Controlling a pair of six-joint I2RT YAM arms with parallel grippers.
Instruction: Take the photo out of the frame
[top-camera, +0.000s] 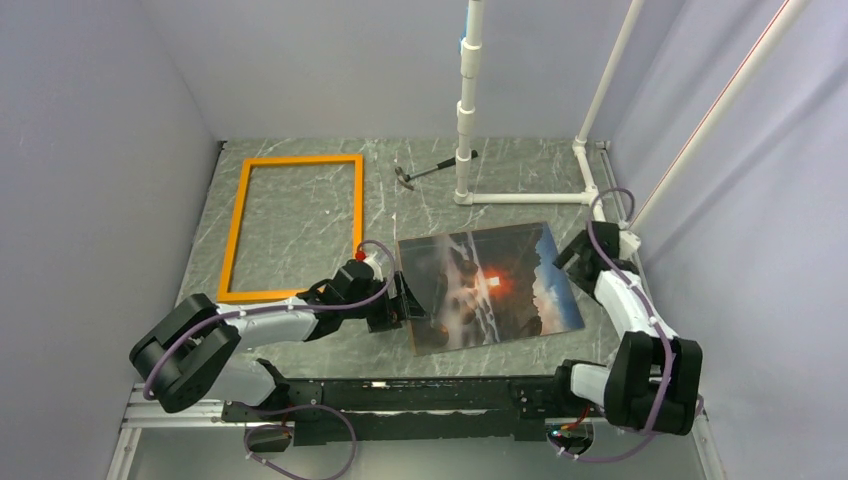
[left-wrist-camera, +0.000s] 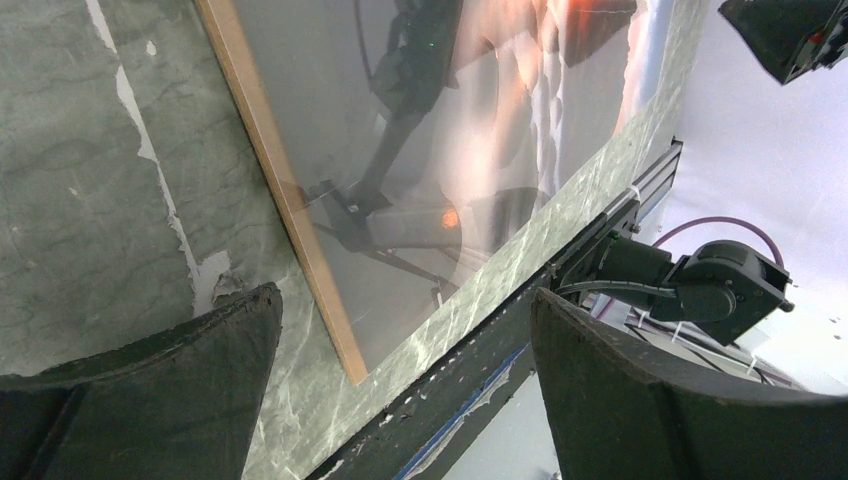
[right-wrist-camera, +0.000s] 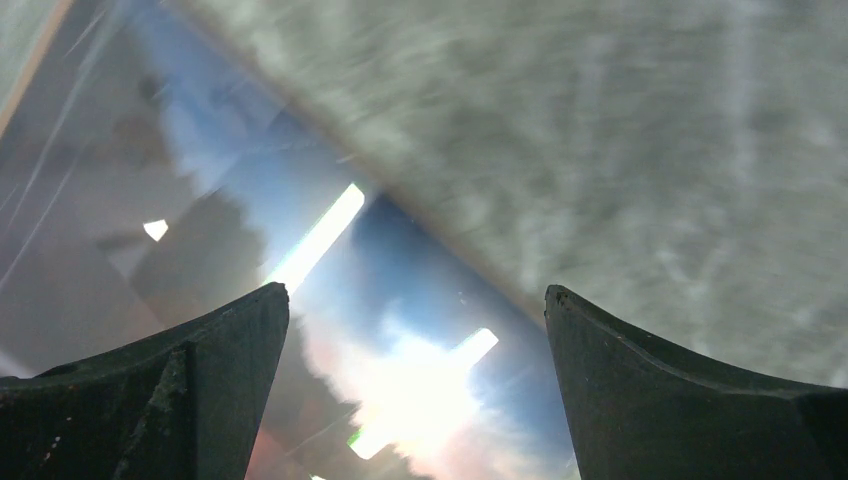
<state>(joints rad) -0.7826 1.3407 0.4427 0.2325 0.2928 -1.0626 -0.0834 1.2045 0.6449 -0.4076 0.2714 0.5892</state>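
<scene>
Evidently extraction is done: the photo (top-camera: 490, 285) is laid well right of the frame (top-camera: 300, 160); left gripper (top-camera: 400, 305) and right gripper (top-camera: 570, 255) are held wide-jawed at its edges.

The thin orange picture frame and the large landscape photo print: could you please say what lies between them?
Top view: the black left gripper, jaws at the photo's edge, over grey marbled tabletop.

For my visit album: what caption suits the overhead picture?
Photo lies face up outside the empty orange frame, with the left gripper and right gripper open at its two sides.
</scene>
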